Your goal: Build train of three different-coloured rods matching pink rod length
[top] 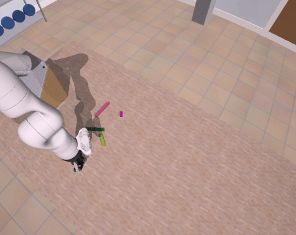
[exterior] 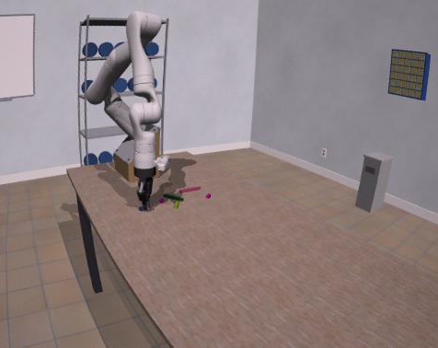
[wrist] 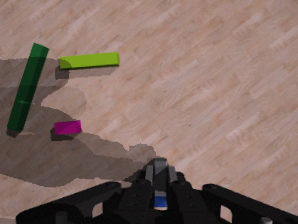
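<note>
The wrist view shows the claw [top: 79, 170] [exterior: 144, 208] [wrist: 160, 176] nearly shut around a grey rod [wrist: 160, 180], with a blue rod [exterior: 141, 209] [wrist: 160, 202] at its end.

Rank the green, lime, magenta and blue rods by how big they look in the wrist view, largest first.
1. Green rod
2. Lime rod
3. Magenta rod
4. Blue rod, though partly hidden by the pincer and probably nearer the camera, so its place is unsure.
</note>
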